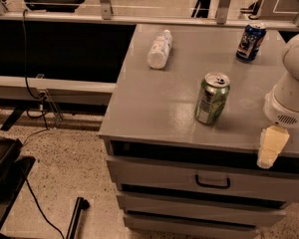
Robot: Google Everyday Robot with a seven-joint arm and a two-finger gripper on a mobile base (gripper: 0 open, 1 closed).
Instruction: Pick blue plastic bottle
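Note:
The blue plastic bottle [159, 49] is whitish and translucent with a pale label and a white cap. It lies on its side at the far left of the grey cabinet top [154, 108]. My gripper [271, 146] hangs from the white arm at the right edge of the view, over the cabinet's front right edge. It is far from the bottle, to the right of it and nearer the front, and holds nothing that I can see.
A green metal can [212, 98] stands upright in the middle of the top, between the gripper and the bottle. A dark blue can [250, 42] stands at the back right. Below are drawers with a dark handle [212, 183]. Cables lie on the floor at left.

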